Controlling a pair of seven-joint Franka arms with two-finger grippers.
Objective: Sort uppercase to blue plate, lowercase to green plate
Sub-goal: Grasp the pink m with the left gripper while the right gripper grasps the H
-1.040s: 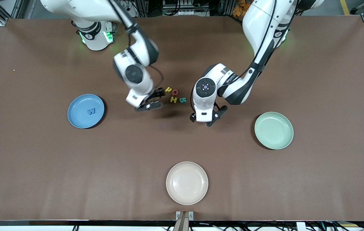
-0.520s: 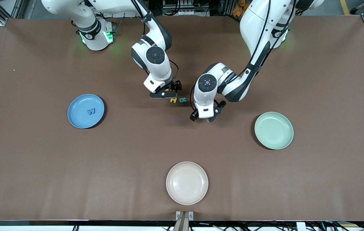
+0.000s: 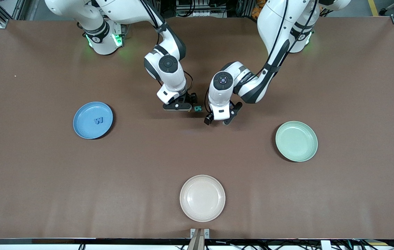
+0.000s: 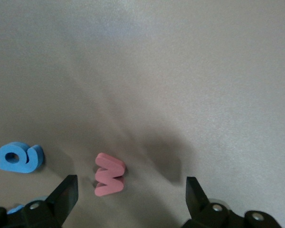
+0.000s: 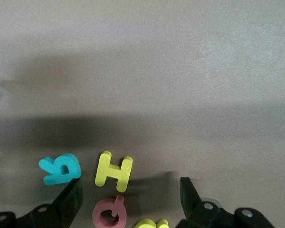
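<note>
Right gripper (image 3: 179, 105) hangs spread wide over the yellow H (image 5: 113, 171) and red Q (image 5: 110, 213). It should drop straight down and pinch only one letter. Left gripper (image 3: 219, 119) is spread over the red w (image 4: 109, 174). One blue M (image 3: 98, 120) sits in the blue plate (image 3: 80, 130); the green plate (image 3: 304, 154) has none.

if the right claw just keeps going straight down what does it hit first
Most likely the red Q, which sits between the open fingers of the right claw. The yellow H and teal R lie just ahead of the tips. Depth is unclear, so it could reach bare table instead.
</note>
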